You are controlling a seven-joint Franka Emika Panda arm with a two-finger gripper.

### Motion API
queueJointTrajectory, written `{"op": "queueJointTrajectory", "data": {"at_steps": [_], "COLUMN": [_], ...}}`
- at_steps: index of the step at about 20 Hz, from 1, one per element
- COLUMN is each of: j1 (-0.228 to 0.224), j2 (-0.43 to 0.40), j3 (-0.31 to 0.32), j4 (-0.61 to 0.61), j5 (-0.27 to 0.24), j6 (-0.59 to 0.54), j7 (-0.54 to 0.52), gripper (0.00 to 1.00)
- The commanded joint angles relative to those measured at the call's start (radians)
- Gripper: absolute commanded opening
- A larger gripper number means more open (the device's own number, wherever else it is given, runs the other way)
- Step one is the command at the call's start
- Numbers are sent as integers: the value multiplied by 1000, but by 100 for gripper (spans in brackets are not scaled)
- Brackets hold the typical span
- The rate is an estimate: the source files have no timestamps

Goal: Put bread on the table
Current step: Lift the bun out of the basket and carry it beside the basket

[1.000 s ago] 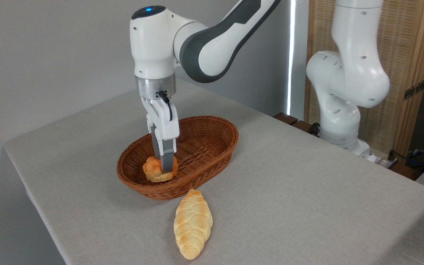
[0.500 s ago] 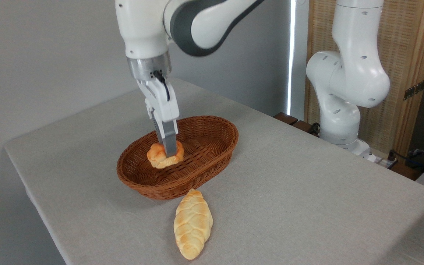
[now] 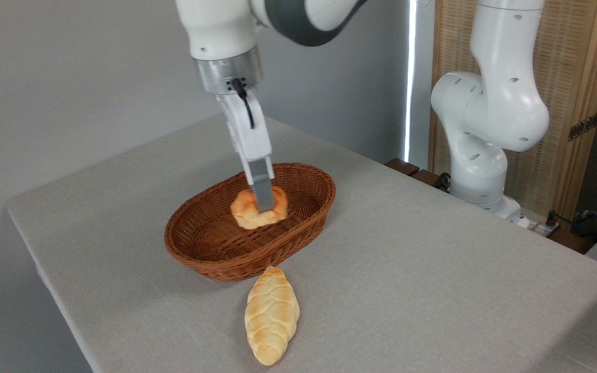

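The white Franka arm with grey joint covers (image 3: 298,15) reaches down from above. Its white two-finger gripper with grey fingertips (image 3: 264,203) points downward, tilted slightly, fingers clamped.

I see a brown oval wicker basket (image 3: 210,248) sitting toward the left half of the cloth surface, its long axis running diagonally from the near left edge toward the far right. Just in front of it, close to the near edge, a pale-yellow braided loaf (image 3: 271,322) lies flat, one tip almost touching the basket's rim. Behind the far right corner stands a wooden rattan screen (image 3: 578,77).
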Motion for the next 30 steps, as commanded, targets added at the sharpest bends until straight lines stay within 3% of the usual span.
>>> {"op": "queueJointTrajectory", "data": {"at_steps": [1, 3, 4, 8, 9, 10, 14, 18, 24, 30], "j1": [-7, -7, -7, -9, -9, -9, -7, -7, -6, -6], "j2": [-38, -41, -44, -47, -48, -47, -45, -44, -44, -44], "j3": [56, 60, 62, 94, 94, 94, 97, 97, 132, 140], "j4": [-9, -24, -27, -38, -41, -47, -72, -78, -82, -82], "j5": [62, 164, 174, 179, 179, 180, 182, 183, 185, 185], "j6": [-55, -57, -58, -55, -54, -51, -34, -34, -34, -35], "j7": [178, 297, 351, 402, 414, 437, 548, 579, 713, 760], "gripper": [42, 52, 52, 52, 54, 64, 76, 80, 97, 100]}}
